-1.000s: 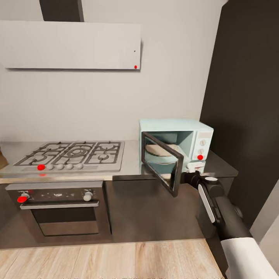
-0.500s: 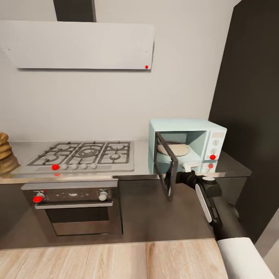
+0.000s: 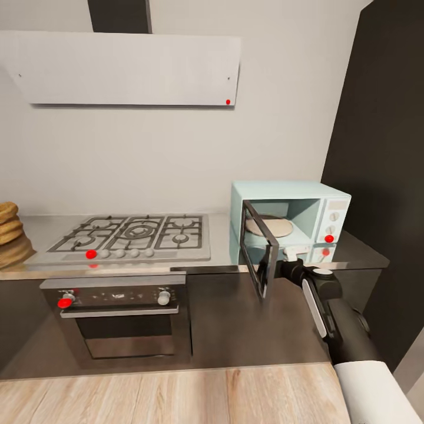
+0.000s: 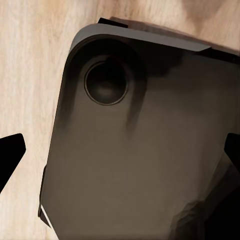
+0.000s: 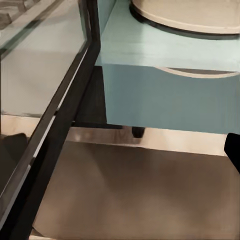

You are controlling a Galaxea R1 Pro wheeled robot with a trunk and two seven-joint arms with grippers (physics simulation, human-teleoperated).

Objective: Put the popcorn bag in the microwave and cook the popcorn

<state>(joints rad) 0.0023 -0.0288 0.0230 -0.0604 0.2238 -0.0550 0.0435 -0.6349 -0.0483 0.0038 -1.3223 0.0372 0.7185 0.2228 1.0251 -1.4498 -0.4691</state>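
Note:
The pale blue microwave (image 3: 294, 203) stands on the countertop (image 3: 219, 244) at the right. Its dark glass door (image 3: 259, 250) is swung far out, and a round beige turntable (image 3: 268, 226) shows inside. My right gripper (image 3: 286, 261) is just behind the door's lower free edge. In the right wrist view the right gripper (image 5: 120, 147) is open, with the door frame (image 5: 65, 115) running between its widely spread fingers. The tan ridged popcorn bag (image 3: 9, 234) stands on the counter at the far left edge, partly cut off. My left gripper (image 4: 120, 152) is open above my own dark base.
A grey gas hob (image 3: 132, 235) lies between the bag and the microwave, with a black oven (image 3: 118, 315) below it. A pale hood (image 3: 129, 68) hangs above. A tall dark cabinet (image 3: 377, 176) closes off the right side. Wooden floor (image 3: 176, 394) lies in front.
The view has turned left, bringing the popcorn bag into sight. The microwave door has swung wider open, with my right gripper following its edge.

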